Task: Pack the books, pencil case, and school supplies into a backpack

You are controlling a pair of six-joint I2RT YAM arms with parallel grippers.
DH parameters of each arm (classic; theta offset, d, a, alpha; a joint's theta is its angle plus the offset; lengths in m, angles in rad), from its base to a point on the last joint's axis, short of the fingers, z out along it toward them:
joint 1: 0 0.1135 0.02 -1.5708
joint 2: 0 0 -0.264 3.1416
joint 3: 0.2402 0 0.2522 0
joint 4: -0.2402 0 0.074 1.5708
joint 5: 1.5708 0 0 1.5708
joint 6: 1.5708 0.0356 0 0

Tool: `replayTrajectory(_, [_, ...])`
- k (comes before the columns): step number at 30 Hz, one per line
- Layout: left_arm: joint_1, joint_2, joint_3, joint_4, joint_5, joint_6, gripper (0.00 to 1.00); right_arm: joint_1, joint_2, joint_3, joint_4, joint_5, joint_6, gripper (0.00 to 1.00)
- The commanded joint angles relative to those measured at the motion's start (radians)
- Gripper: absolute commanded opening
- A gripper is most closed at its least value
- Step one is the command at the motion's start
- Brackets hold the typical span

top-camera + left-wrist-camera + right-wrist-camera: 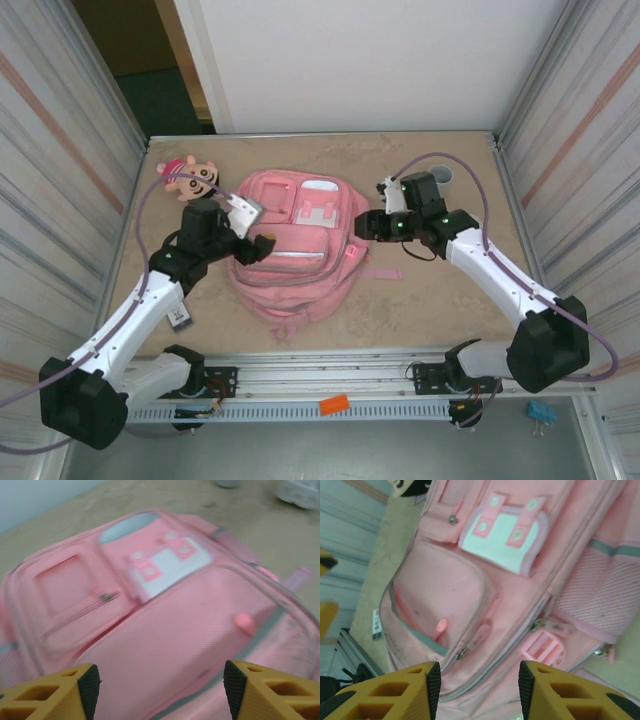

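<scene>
Sandy tabletop [440, 300] carries the pink backpack [295, 245] flat at its centre; the left gripper [160, 685] and right gripper [480, 680] hang at its 2 sides, jaws apart, gripping nothing. Soft and floppy, I judge, so I'd take a trimmed seam or strap rather than slack cloth. Whatever is inside is hidden, the main zip's state is unclear, and the left wrist view is blurred.

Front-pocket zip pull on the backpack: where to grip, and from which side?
Pinch the pink pull tab on the backpack front pocket, coming from the right with the right gripper, whose jaws stand open beside it. The tab sticks out from the grey zip line on that edge; the surrounding fabric lies flat, probably harder to pinch.
</scene>
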Motion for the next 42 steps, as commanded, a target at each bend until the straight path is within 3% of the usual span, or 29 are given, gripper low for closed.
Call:
replayTrajectory(1, [0.065,0.010,-0.041,-0.016,-0.038,-0.226,0.69,0.089,0.019,-0.014,-0.009,0.076,0.056,0.46])
replayTrajectory(6, [0.126,0.059,-0.074,0.008,0.015,-0.326,0.67,0.157,0.114,0.021,-0.020,0.141,0.064,0.46])
replayTrajectory(11, [0.110,0.022,-0.102,0.083,0.118,-0.275,0.64,0.116,0.170,0.019,-0.005,0.155,0.051,0.45])
replayTrajectory(13, [0.055,-0.011,-0.101,0.097,0.149,-0.158,0.65,0.078,0.173,-0.003,0.031,0.105,0.039,0.45])
replayTrajectory(16, [-0.103,-0.058,-0.105,0.079,0.166,0.139,0.69,0.027,0.156,-0.039,0.079,0.032,0.013,0.44])
replayTrajectory(20, [-0.291,-0.036,-0.097,0.017,0.023,0.476,0.73,-0.003,0.113,-0.069,0.083,0.022,-0.048,0.44])
replayTrajectory(24, [-0.348,0.097,-0.025,-0.087,-0.080,0.625,0.78,-0.019,0.062,-0.112,0.107,0.026,-0.053,0.44])
replayTrajectory(27, [-0.352,0.172,-0.014,-0.063,-0.144,0.671,0.79,-0.022,0.033,-0.139,0.128,0.030,-0.050,0.44])
replayTrajectory(32, [-0.355,0.270,0.011,-0.024,-0.262,0.690,0.64,-0.030,0.006,-0.170,0.160,0.037,-0.064,0.44])
replayTrajectory(35, [-0.354,0.261,0.017,-0.018,-0.282,0.679,0.38,-0.046,-0.013,-0.192,0.181,0.040,-0.087,0.44])
replayTrajectory(37, [-0.345,0.201,0.005,-0.028,-0.219,0.677,0.06,-0.046,-0.039,-0.215,0.217,0.046,-0.122,0.44])
replayTrajectory(38, [-0.333,0.164,-0.004,-0.038,-0.166,0.685,0.01,-0.046,-0.053,-0.230,0.243,0.040,-0.140,0.45])
replayTrajectory(42, [-0.240,0.015,-0.045,-0.062,0.084,0.712,0.00,-0.050,-0.071,-0.267,0.319,-0.030,-0.228,0.46])
